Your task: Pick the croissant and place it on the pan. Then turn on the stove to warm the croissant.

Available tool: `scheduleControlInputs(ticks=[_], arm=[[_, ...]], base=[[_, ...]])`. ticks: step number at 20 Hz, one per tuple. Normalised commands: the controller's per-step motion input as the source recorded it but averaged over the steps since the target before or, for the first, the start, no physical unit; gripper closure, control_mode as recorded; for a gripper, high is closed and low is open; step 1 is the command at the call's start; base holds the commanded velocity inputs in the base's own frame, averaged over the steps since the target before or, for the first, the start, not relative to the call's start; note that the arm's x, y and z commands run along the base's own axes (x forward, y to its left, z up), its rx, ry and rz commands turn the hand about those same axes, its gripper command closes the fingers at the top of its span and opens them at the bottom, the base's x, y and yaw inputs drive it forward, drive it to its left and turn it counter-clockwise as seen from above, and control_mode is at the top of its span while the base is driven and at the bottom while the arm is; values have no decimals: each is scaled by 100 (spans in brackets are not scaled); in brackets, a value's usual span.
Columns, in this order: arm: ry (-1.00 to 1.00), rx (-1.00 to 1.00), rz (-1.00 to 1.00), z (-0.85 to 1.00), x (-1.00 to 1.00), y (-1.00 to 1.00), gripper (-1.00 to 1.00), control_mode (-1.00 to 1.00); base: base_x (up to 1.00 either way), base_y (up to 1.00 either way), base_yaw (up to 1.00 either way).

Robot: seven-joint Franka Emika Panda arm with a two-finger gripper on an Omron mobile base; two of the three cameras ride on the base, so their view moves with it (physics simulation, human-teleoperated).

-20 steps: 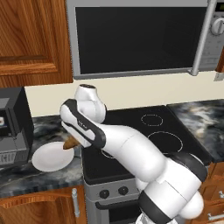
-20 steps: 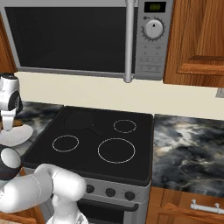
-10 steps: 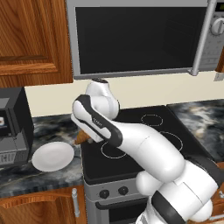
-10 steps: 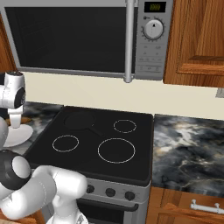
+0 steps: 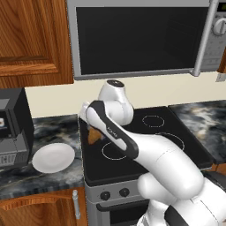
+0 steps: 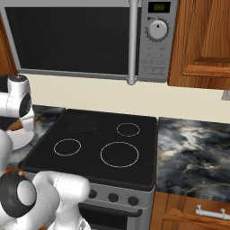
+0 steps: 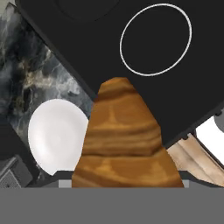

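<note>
A: Where was the croissant (image 7: 124,144) then?

B: Clamped in the tool (image 5: 93,133), filling the lower centre of the hand view, long axis running up the frame. In the left base view it hung over the stove (image 5: 145,145)'s left edge, at centre-left.

A: And the pan (image 6: 81,123)?

B: On the back-left burner, upper left of the cooktop in the right base view, handle pointing toward the middle. It lay beyond the tool, further back over the glass. The white plate (image 5: 54,157) sat on the bench, lower left.

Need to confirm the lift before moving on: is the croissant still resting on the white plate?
Apart. In the hand view the croissant sits up at the camera while the plate lies bare far below.
</note>
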Motion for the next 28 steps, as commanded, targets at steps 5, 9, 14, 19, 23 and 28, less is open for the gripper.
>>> scheduleControlInputs(ticks=[5,9,14,19,23,28], arm=[[-17,0,29,0,0,-59,100,-100],[-10,0,27,0,-4,-58,100,-100],[-11,0,27,0,0,-39,100,-100],[-14,0,24,0,4,-28,100,-100],[-14,0,15,0,14,-9,100,-100],[-13,0,1,0,6,0,100,-100]], base=[[0,0,0],[0,0,0],[0,0,0],[0,0,0],[0,0,0],[0,0,0]])
